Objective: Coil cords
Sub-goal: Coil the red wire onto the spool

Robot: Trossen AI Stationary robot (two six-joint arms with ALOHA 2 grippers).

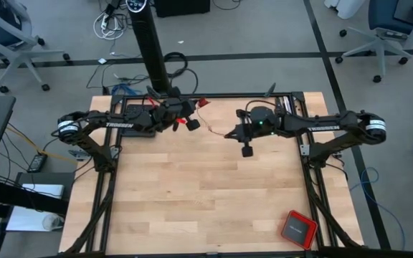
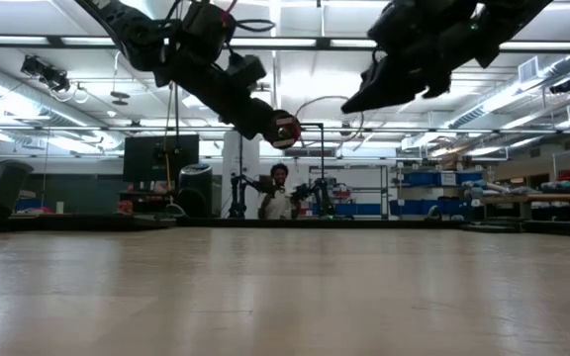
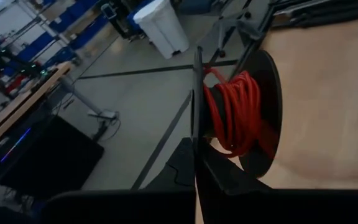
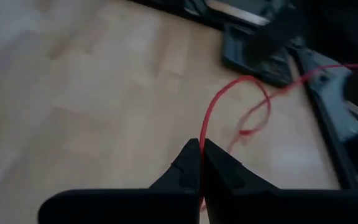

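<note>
Left gripper (image 3: 197, 163) pinches a black spool (image 3: 263, 112) wound with red cord (image 3: 235, 112); right gripper (image 4: 201, 163) clamps the cord's free strand ahead.

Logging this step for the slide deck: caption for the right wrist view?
Right gripper shut on the thin red cord, loose loops trailing above the wooden table.

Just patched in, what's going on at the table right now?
Both arms are up over the far end of the table, winding a thin red cord. The left gripper is shut on the rim of a black spool already wrapped with red turns. The right gripper is shut on the loose cord, which loops back toward the left arm.
</note>
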